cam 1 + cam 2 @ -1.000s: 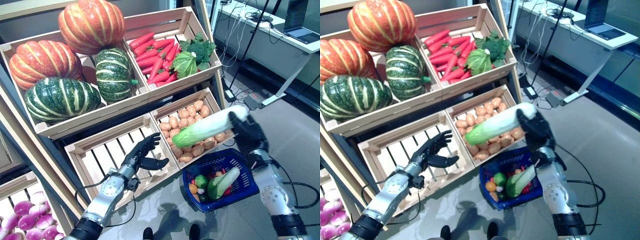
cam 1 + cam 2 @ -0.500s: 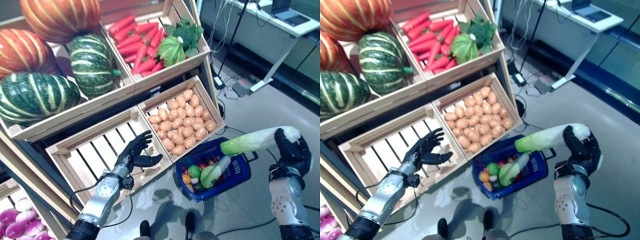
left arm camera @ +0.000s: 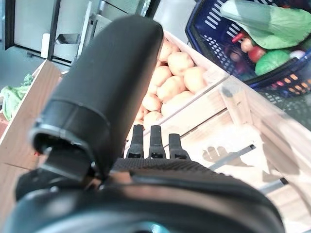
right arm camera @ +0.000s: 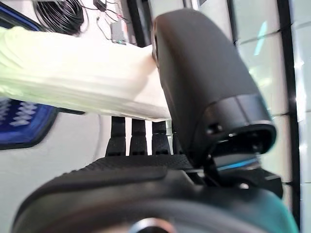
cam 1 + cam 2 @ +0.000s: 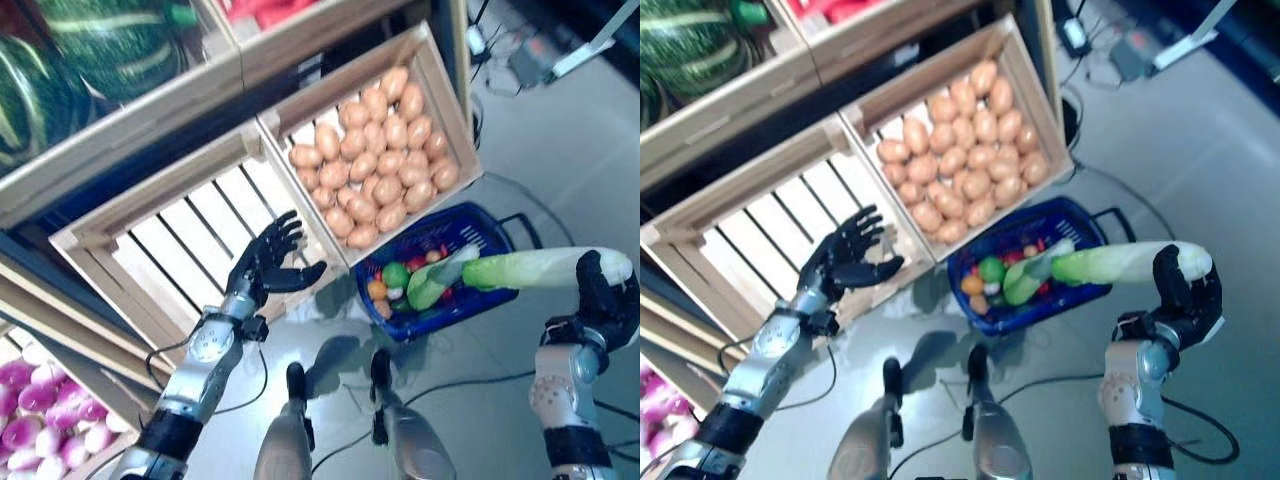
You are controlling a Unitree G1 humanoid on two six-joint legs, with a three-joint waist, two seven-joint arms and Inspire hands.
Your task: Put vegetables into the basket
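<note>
While the right hand (image 5: 1180, 295) gripped the white stalk end of the long cabbage (image 5: 535, 268), fingers and thumb curled round it, the veg lay roughly level with its long axis running from the hand toward the robot's left. Its green leafy tip reached over the near right rim of the blue basket (image 5: 500, 225); the held end hung out past the basket, over bare floor. So only the tip was above the opening, w/ most of the length still outside it.

Basket sat on the floor just in front of the crate of potatoes (image 5: 375, 150) and already held a similar leafy veg (image 5: 435, 280) plus small round items, green and orange. That leafy one lay across the basket, nearly in line w/ the held cabbage, tips close; couldn't tell if they touched.

Left hand (image 5: 268, 265) was spread open, holding nothing, hovering by the front edge of the empty slatted crate (image 5: 180, 250), left of the basket. It was about as near the basket as the right hand was, but empty, so the right arm was the one that counted.

My read: next move needs the right hand carried leftward along the cabbage's own axis until the stalk end clears the rim, then lowered and released. Letting go too soon risks it tipping out over the rim.
</note>
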